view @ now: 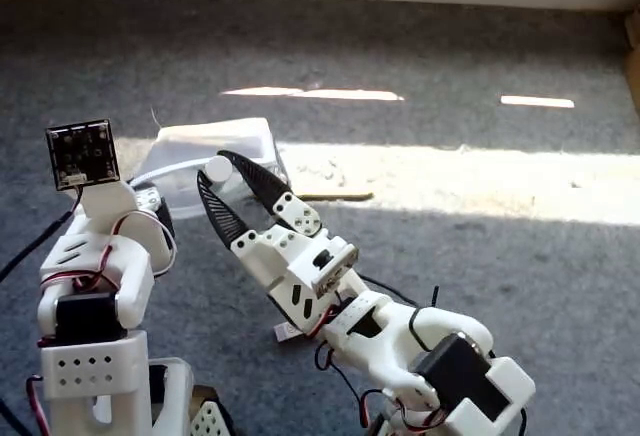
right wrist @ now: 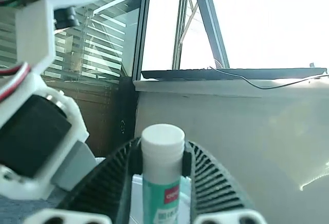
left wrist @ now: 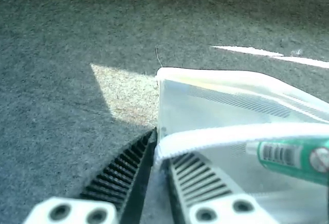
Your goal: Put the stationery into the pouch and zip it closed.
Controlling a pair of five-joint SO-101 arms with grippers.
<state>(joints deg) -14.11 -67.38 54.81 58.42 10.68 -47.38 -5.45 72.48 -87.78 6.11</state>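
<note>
Gripping one glue stick (view: 217,167), the right claw (view: 212,174) was partly closed, its two black ribbed fingers pressed on either side of the tube just below the white cap. The right wrist view gave this best: glue stick (right wrist: 162,178) upright between the fingers, green label under the cap, claw (right wrist: 163,147) snug on both sides. The left claw (left wrist: 160,149) was pinched shut on the white zipper edge of the pouch (left wrist: 216,106), holding one corner. The pouch (view: 215,146) lay on the grey carpet (view: 450,286) just ahead of both arms, clear and whitish. In the left wrist view the glue stick (left wrist: 293,157) sat at the pouch mouth, just under the held edge; could not tell whether it was inside yet. In the high view the capped end touched or overlapped the pouch's near side. The high view also showed a thin tan strip (view: 335,196) on the carpet beside the pouch, on a sunlit patch. The right wrist view alone showed a window (right wrist: 257,23) and the left arm (right wrist: 31,116) close by. Count: two arms, two claws, one pouch, one glue stick, one tan strip.
</note>
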